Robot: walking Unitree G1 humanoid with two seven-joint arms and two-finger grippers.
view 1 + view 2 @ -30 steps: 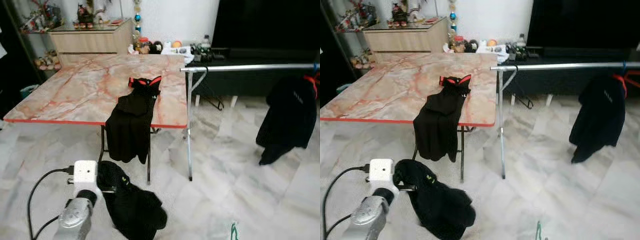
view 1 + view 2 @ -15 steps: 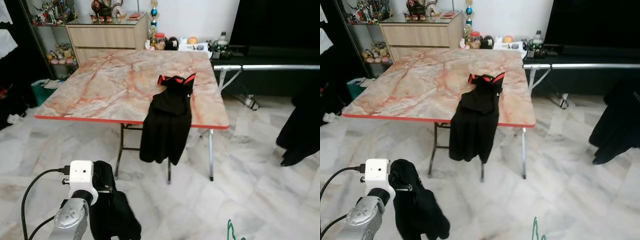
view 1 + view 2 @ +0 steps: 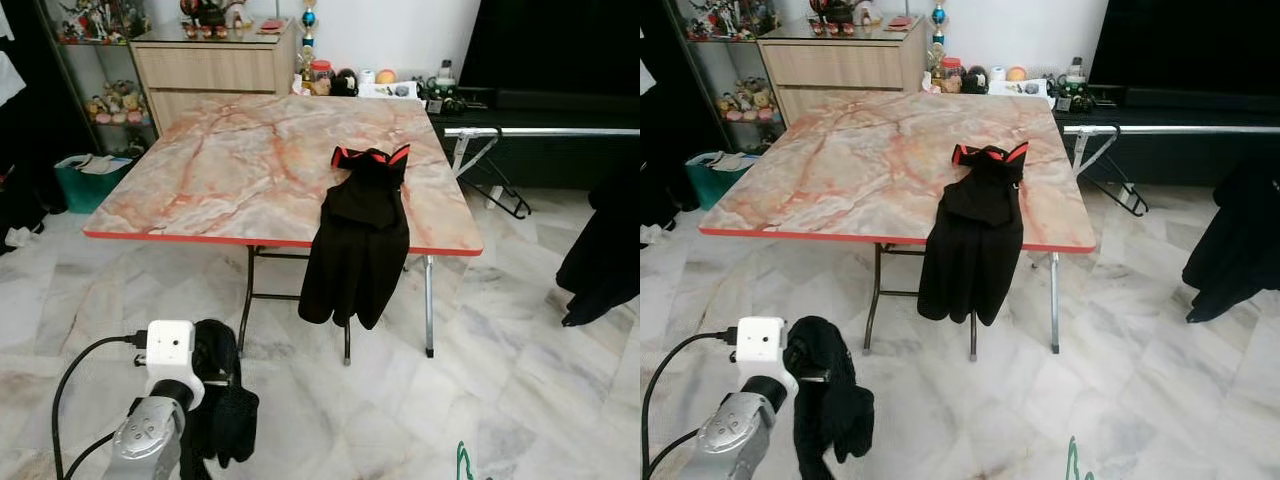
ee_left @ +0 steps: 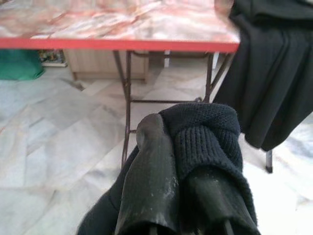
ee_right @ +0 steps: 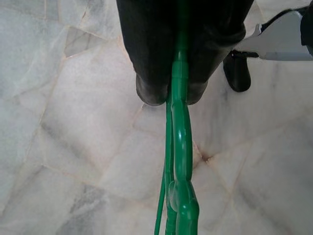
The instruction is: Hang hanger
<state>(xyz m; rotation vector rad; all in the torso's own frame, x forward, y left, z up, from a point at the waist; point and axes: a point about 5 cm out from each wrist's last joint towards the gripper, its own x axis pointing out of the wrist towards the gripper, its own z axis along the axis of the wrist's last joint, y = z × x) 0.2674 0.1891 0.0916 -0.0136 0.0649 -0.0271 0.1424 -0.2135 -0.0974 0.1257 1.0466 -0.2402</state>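
My left gripper (image 4: 171,147) is low at the left, shut on a black knit garment (image 3: 225,420) that wraps its fingers and hangs beside the arm. My right gripper (image 5: 174,93) is shut on a green hanger (image 5: 182,161), whose tip shows at the bottom edge of the head view as the green hanger (image 3: 465,462). A second black garment (image 3: 360,240) on a red hanger (image 3: 370,155) is draped over the front edge of the marble table (image 3: 240,160). The metal rail (image 3: 540,131) runs off to the right behind the table.
Another black garment (image 3: 605,260) hangs at the far right. A wooden cabinet (image 3: 215,65) stands behind the table, with a green bin (image 3: 95,180) to its left. Clutter lines the back wall. Marble floor lies open in front of the table.
The whole view has swung left, so the table sits centred and the rail is at the right edge. The garment in my left gripper now hangs bunched closer to the arm.
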